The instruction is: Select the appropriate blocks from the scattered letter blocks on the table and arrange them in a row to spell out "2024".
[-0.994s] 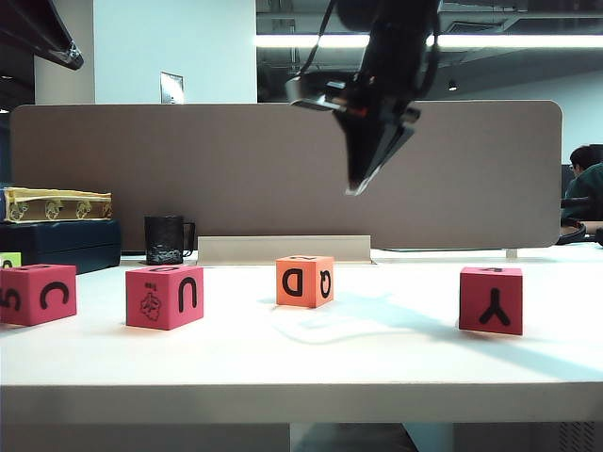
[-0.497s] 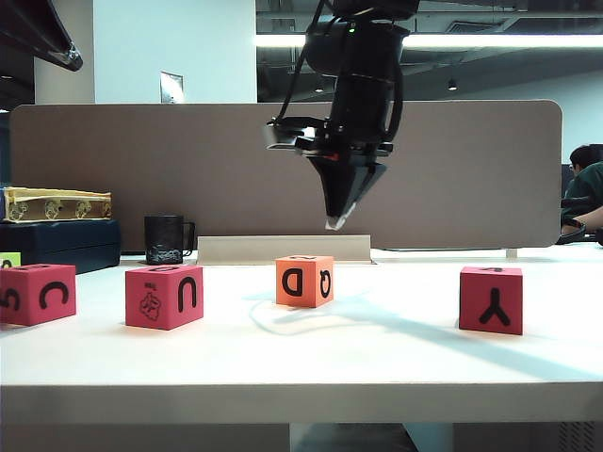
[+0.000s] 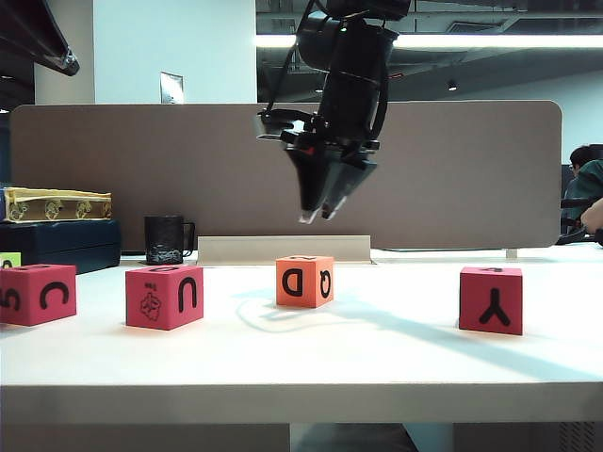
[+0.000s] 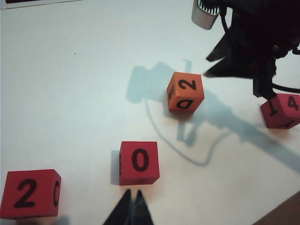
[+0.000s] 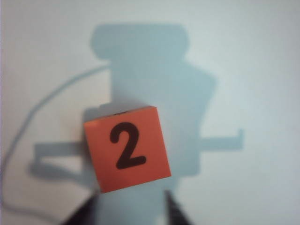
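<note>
White table (image 3: 396, 363), five foam blocks on it, a yellow-green one only partly in view at the left edge, the other four standing apart in a loose row across the exterior view. Item one: pink-red block (image 3: 38, 294) at the far left, faces "5" and "C" toward the exterior camera, top face "2" in the left wrist view (image 4: 29, 194). Item two: pink-red block (image 3: 165, 296) just right of it, faces showing a small tree picture and "U", top face "0" (image 4: 138, 162). Item three: orange block (image 3: 304, 281) near the middle, faces "D" and "Q", top face "2" (image 4: 185, 91); in the right wrist view it sits square and slightly turned (image 5: 126, 148), its shadow and the arm's shadow falling on the table around it. Item four: pink-red block (image 3: 491, 299) well apart at the right, face "Y", top face "4" with a "1" on a side face (image 4: 281, 110). Right gripper (image 3: 316, 215) hangs in the air above the orange block, pointing down, clear of it; its two fingertips (image 5: 174, 208) stand apart, one to each side of the block's near edge in its own wrist view, nothing between them. Left gripper (image 4: 131, 206) is high above the table near the "0" block, its dark fingers (image 4: 123, 211) pressed together, holding nothing. Behind the table: grey-brown partition panel (image 3: 113, 169), black mug (image 3: 166, 239), long yellow box (image 3: 57, 203) on a dark case
</note>
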Robot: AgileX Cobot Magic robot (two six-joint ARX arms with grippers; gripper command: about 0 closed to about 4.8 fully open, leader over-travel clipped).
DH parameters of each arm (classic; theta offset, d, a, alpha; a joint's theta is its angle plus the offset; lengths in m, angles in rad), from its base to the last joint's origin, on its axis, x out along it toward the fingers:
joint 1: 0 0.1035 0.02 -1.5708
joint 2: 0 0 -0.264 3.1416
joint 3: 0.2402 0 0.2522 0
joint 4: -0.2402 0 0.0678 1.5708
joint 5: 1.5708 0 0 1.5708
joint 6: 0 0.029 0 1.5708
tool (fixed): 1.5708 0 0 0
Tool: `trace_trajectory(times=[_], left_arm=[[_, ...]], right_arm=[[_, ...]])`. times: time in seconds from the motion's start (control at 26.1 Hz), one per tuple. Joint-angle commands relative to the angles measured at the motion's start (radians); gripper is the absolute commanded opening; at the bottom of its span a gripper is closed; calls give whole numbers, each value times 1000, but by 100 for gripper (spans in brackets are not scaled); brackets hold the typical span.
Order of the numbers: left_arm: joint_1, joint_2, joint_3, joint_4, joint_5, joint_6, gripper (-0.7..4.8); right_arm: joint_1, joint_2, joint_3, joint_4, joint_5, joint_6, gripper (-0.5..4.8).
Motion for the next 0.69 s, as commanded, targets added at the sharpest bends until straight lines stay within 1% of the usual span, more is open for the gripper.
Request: trace_trajectory(times=[0.04, 0.11, 0.15, 0.19, 0.23, 0.27, 0.42, 0.69], left_arm=[[0, -3, 6, 4, 6, 0, -6], [0, -3, 6, 4, 6, 0, -6], [0, -3, 6, 4, 6, 0, -6], [0, -3, 6, 4, 6, 0, -6], [0, -3, 6, 4, 6, 1, -6], [0, -3, 6, 3, 6, 0, -6], [0, -3, 6, -10, 6, 1, -6], [0, -3, 6, -35, 5, 1, -6]], right_arm=[[1, -3, 3, -21, -5, 4, 312], [1, 0, 3, -27, -10, 4, 364], [1, 2, 3, -29, -16, 5, 397], [1, 10, 3, -28, -20, 4, 442], [1, 14, 3, -29, -23, 5, 470], [1, 23, 3, -31, -23, 5, 479], [1, 65, 3, -39, -42, 5, 479], [2, 130, 3, -23, -37, 4, 479]])
